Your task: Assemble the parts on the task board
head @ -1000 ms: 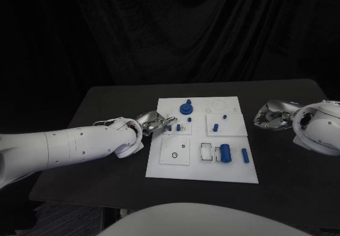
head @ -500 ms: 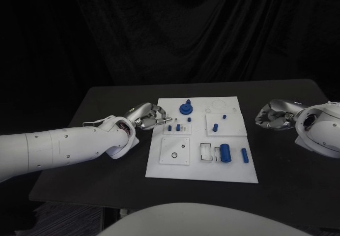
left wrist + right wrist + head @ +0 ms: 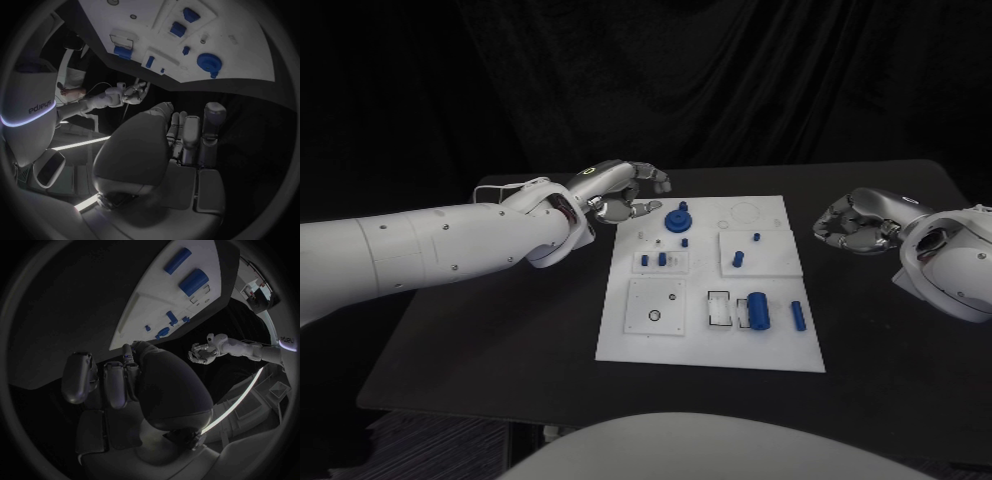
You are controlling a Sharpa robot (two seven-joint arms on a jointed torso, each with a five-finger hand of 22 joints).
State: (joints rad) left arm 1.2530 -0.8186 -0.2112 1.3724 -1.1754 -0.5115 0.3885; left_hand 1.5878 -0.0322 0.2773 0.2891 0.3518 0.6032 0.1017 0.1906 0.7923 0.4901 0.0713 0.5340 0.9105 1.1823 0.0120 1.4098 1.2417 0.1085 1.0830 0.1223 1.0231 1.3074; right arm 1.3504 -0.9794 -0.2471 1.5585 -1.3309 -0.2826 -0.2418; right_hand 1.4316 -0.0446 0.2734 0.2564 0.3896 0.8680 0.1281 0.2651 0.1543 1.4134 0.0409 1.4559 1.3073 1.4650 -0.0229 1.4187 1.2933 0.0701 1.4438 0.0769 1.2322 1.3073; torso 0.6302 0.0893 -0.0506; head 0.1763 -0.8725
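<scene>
Black table is carrying the white task board with blue parts, while the left hand is part open and empty and the right hand is curling its fingers in on nothing.

The head camera is looking down from above at the task board. Each wrist camera is peeking from behind its own hand, also seeing that board.

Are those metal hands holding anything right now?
Nothing that shows. The left hand is part open and the right hand has fingers curled in, off the white board.
</scene>
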